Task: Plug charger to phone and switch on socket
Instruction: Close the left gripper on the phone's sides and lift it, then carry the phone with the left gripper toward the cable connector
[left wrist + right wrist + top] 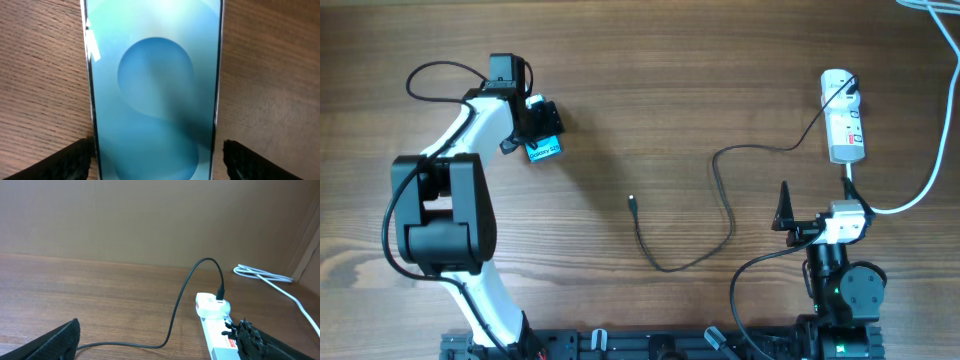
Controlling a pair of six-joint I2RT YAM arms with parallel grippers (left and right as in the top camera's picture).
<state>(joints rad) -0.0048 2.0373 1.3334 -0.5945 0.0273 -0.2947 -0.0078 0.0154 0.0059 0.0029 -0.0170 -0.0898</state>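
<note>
The phone (155, 85), its teal-cyan screen glowing, lies flat on the table at the upper left; in the overhead view only its two ends show. My left gripper (535, 125) is open over it, one finger on each side (157, 165); the right finger stands clear of the phone's edge. The charger, a thin black cable (725, 205), runs from its plug in the socket (842, 125) to a loose metal-tipped connector (632, 203) mid-table. My right gripper (815, 208) is open and empty just in front of the socket (220, 330).
A thick white cord (925, 185) loops from the socket along the right edge and off the top right corner; it also shows in the right wrist view (265, 277). The arm bases stand at the front edge. A brown wall rises behind the table (150, 220).
</note>
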